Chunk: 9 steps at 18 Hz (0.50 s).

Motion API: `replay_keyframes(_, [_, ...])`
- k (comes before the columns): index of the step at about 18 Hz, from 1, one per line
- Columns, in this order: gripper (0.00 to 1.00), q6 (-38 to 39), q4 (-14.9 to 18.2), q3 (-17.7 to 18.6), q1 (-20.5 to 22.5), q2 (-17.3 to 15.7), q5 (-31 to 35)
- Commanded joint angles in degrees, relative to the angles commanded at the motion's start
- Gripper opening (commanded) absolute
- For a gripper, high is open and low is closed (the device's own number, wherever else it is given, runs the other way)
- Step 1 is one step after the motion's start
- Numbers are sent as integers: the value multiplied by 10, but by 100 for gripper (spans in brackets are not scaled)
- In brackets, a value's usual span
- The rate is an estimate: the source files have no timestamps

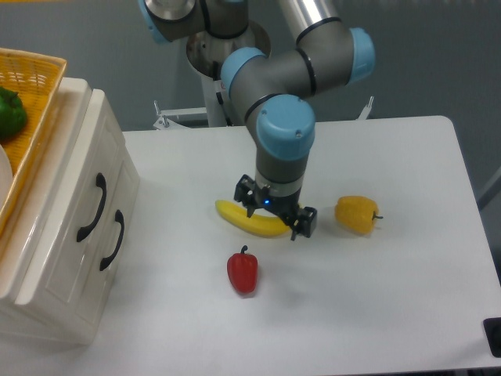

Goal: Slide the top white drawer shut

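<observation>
The top white drawer (pixel 88 176) is the upper of two in the small cream cabinet (pixel 55 266) at the left, and it has a black curved handle (pixel 91 207). Its front sits about level with the lower drawer (pixel 117 215) front, and I see no gap. My gripper (pixel 275 210) points down at mid-table, well right of the cabinet, just over the right part of a yellow banana (pixel 244 219). Its two black fingers stand apart with nothing between them.
A red pepper (pixel 243 271) stands in front of the banana and a yellow pepper (pixel 356 215) lies to the gripper's right. On top of the cabinet rests a woven yellow basket (pixel 31 102) holding a green pepper (pixel 9 113).
</observation>
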State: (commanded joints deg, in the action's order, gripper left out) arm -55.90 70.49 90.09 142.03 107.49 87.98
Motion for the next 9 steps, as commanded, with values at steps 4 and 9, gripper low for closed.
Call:
replay_keyframes(4, [100,-8,0,0,18,-8,1])
replay_keyframes(9, [100,-123,22,0,61,-20,2])
